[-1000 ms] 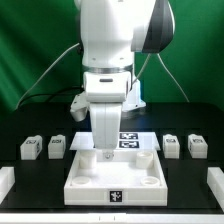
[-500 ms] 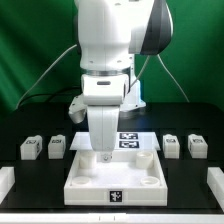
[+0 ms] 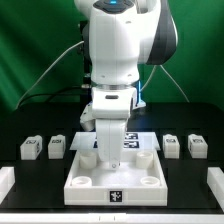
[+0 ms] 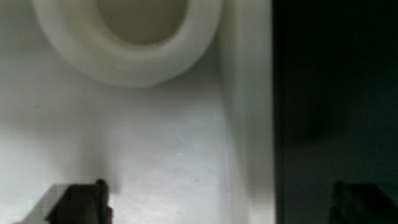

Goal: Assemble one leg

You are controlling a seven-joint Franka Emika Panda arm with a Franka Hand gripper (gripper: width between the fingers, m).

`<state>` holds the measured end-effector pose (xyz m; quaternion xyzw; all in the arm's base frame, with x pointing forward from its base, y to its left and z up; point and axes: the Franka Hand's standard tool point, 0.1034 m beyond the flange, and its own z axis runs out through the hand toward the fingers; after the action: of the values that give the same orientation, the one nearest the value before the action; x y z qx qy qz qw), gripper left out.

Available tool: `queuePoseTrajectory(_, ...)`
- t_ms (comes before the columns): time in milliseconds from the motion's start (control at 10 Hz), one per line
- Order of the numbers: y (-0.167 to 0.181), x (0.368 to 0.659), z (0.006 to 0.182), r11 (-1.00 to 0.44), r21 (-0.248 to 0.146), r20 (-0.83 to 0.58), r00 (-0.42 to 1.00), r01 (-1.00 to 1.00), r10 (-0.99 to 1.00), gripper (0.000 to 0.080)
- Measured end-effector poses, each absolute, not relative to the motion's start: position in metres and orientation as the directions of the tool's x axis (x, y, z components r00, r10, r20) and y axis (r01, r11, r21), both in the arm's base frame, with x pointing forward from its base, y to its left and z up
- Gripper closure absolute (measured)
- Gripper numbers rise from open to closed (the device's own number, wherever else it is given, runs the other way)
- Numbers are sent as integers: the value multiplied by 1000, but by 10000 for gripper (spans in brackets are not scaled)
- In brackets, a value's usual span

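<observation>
Four small white legs with tags lie on the black table: two at the exterior view's left (image 3: pixel 30 149) (image 3: pixel 57 147) and two at its right (image 3: pixel 171 145) (image 3: pixel 197 147). The large white square tabletop (image 3: pixel 90 190) lies in the middle. My gripper (image 3: pixel 108 152) hangs low over the tabletop's back edge, open and empty. In the wrist view my gripper (image 4: pixel 224 205) shows two dark fingertips (image 4: pixel 80 203) wide apart. The tabletop's white surface (image 4: pixel 160 140), a round socket (image 4: pixel 134 40) and its edge against the black table lie between them. No leg shows there.
The marker board (image 3: pixel 140 140) lies behind the tabletop, partly hidden by my hand. White pieces sit at the table's front corners, left (image 3: pixel 5 180) and right (image 3: pixel 215 180). A green backdrop and cables stand behind the arm.
The arm has turned and my gripper has shifted a little toward the exterior view's right and lower over the tabletop's back edge. The legs and tabletop have not moved.
</observation>
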<state>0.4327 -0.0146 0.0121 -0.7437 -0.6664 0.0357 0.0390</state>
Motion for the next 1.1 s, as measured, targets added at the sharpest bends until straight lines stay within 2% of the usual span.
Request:
queuePoseTrajectory(100, -15, 433, 12, -109, -106, -1, 110, 988, 994, 282)
queuePoseTrajectory(300, -15, 433, 12, -110, -106, -1, 110, 988, 994, 558)
queuePoseTrajectory(400, -15, 432, 12, -110, -106, -1, 111, 988, 994, 726)
queuePoseTrajectory(1100, -16, 435, 13, -113, -94, 0, 113, 989, 994, 735)
